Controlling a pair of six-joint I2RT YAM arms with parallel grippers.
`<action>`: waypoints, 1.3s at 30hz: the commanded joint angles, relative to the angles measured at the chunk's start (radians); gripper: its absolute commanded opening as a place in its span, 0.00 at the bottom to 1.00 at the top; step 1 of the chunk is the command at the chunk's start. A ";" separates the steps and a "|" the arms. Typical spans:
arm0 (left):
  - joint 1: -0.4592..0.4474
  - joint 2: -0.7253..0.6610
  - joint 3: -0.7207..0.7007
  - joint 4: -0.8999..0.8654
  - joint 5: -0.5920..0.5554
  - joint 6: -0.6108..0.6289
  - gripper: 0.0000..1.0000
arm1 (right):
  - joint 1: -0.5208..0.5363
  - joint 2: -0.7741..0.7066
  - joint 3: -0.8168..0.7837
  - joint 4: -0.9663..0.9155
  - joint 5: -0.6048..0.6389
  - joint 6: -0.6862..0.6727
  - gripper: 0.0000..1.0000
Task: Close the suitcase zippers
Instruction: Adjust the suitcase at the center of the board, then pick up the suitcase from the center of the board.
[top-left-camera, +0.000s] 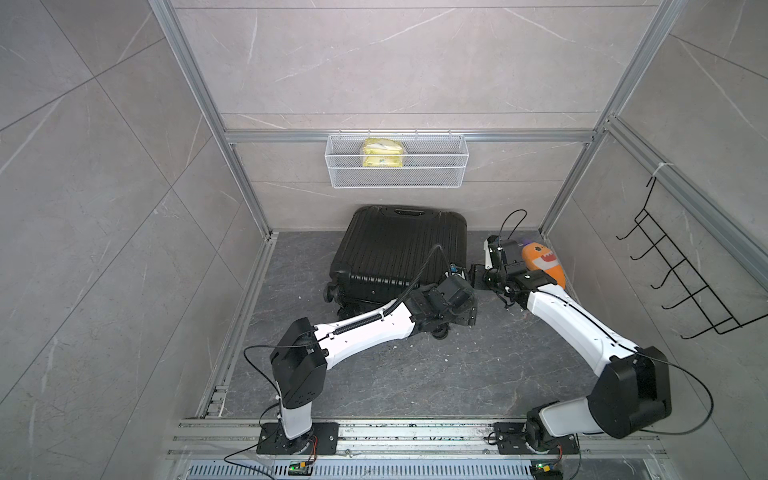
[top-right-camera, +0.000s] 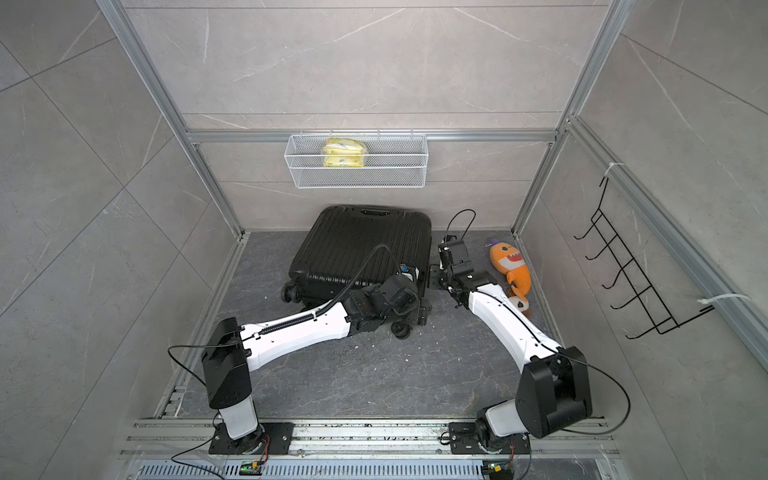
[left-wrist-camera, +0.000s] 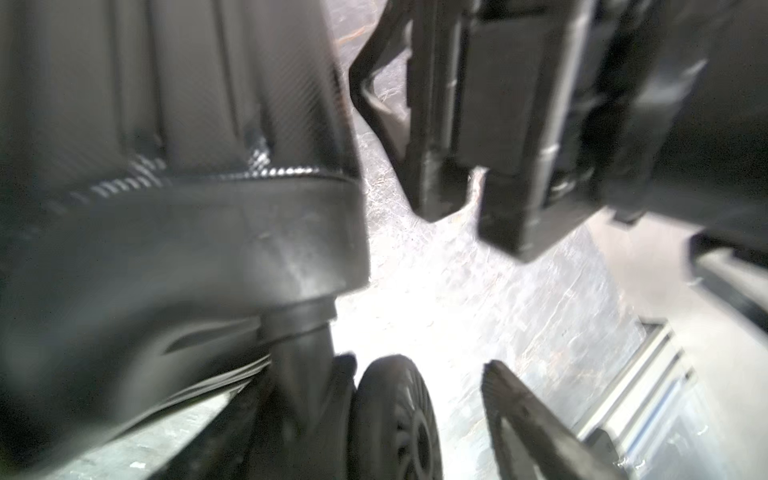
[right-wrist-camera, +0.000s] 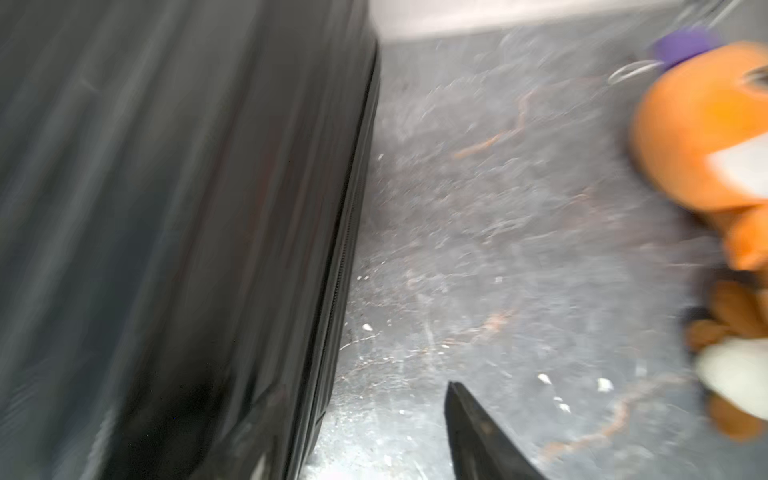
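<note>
The black ribbed suitcase lies flat on the dark floor against the back wall, its lid down. Along its right side runs the zipper track; I cannot make out any pulls. At the case's near right corner my left gripper stands open. Of its fingers, only one shows clearly, beside a caster wheel. My right gripper is open just off the case's right side, well above the floor. One of its fingers is over bare floor. The two grippers sit close together, and neither holds anything.
An orange plush toy lies right of my right arm, near the side wall. A white wire basket holding a yellow packet hangs above the case. A black hook rack is on the right wall. Aluminium rails cross the front.
</note>
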 joint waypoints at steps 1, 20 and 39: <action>-0.005 -0.155 0.041 -0.070 -0.010 0.153 0.85 | -0.004 -0.124 -0.063 -0.049 0.045 -0.011 0.68; 0.826 -0.698 -0.342 -0.484 0.203 0.501 0.97 | 0.098 -0.605 -0.371 -0.056 -0.226 -0.017 0.74; 0.928 -0.392 -0.326 -0.281 0.362 0.426 0.78 | 0.234 -0.639 -0.589 0.153 -0.235 0.014 0.73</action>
